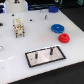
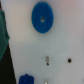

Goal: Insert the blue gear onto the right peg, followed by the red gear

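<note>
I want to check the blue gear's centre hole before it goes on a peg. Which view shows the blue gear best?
The wrist view: the blue gear appears large, face-on, with its centre hole visible. The exterior view shows the blue gear smaller and obliquely, beside the red gear.

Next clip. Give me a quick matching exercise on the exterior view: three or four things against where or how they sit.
Things:
1. blue gear
2. red gear
3. grey plate
4. small cream object

Descriptions:
A. holds two upright pegs
B. flat on the table, beyond the red gear
C. stands toward the exterior view's left
D. flat on the table, nearest the plate

Pairs: 1-B, 2-D, 3-A, 4-C
</note>
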